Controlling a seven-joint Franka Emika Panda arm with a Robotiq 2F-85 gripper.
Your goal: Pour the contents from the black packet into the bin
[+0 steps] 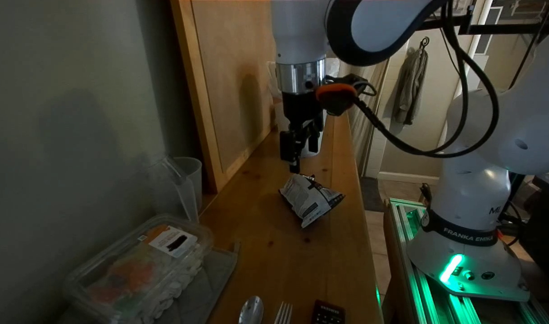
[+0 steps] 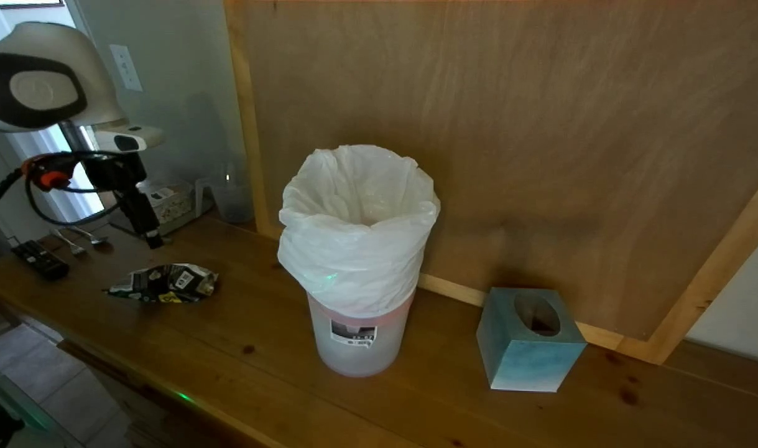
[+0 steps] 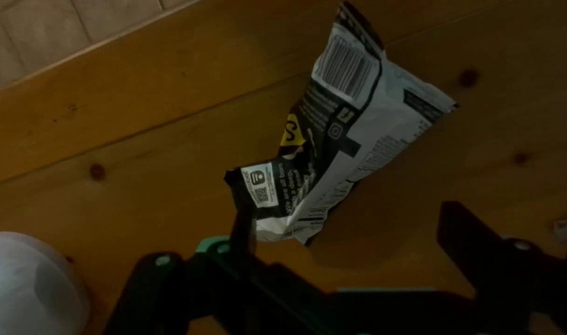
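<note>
Noting gripper [image 3: 347, 216] empty, fingers [image 3: 460, 237] well apart, with the black packet [image 3: 346, 135] on the counter [image 3: 171, 149] — offset toward the edge by the tiled floor [image 3: 36, 42], long axis oblique to the fingertip line — so I'd judge shifting that way before descending.

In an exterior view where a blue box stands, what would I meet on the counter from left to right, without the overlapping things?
Remote control, black packet, white-lined bin, blue box.
</note>
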